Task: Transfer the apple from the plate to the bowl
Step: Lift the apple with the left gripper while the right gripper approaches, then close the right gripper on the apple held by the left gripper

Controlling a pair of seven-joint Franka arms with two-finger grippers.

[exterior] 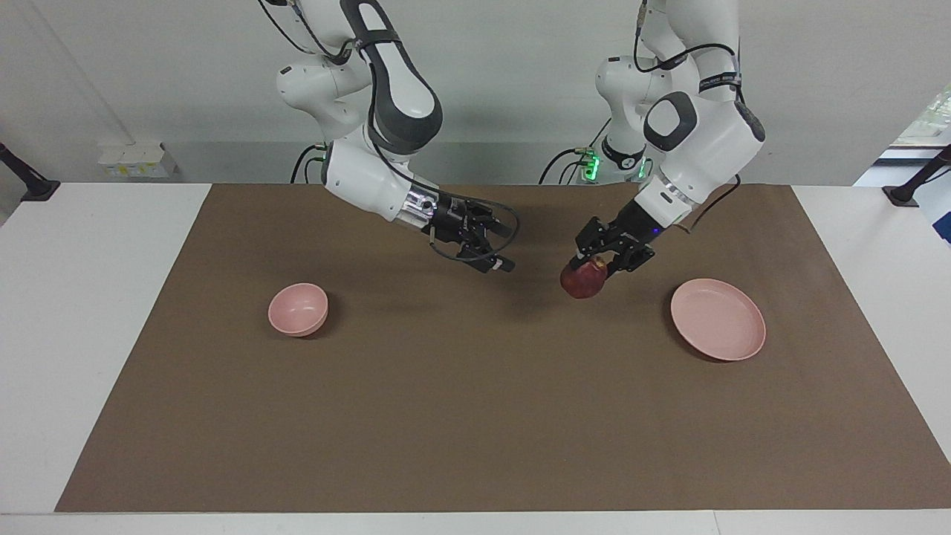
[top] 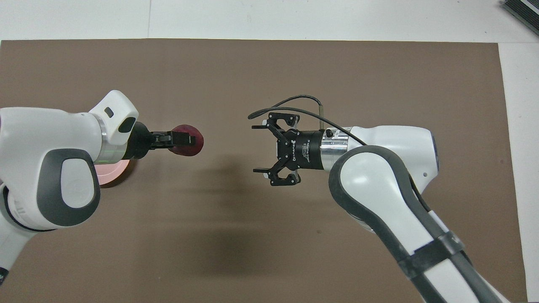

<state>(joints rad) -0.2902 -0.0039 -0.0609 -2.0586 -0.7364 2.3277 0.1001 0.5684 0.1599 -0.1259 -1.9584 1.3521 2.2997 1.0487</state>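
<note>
Right, main risk from here is the mid-air handover: the left gripper (exterior: 594, 261) has its jaws clamped on the small round dark red apple (exterior: 584, 280) from the top only, near the stem, with most of the fruit hanging below the grip, so a fast swing or a bump could roll it out. The right gripper (exterior: 496, 256) sits just beside it over the middle of the brown mat (exterior: 475, 416), jaws wide apart and pointed at the apple; in the overhead view the 2 grippers face each other across a gap. If the right jaws close off-centre on that smooth round skin, or the left lets go early, my guess is the apple drops to the mat and rolls. There's also finger-on-finger clash if both grab at the same height. The apple is up in the air over the mat, clear of the flat shallow pale pink plate (exterior: 718, 319), which sits bare toward the left arm's end of the worktop (exterior: 89, 312). The small deep pale pink bowl (exterior: 298, 309) is well apart toward the right arm's end, and it's barely wider than the apple, so a sloppy release could clip the rim. Apple looks maroon, glossy, intact, with a yellowish patch at the stem under the jaws.
</note>
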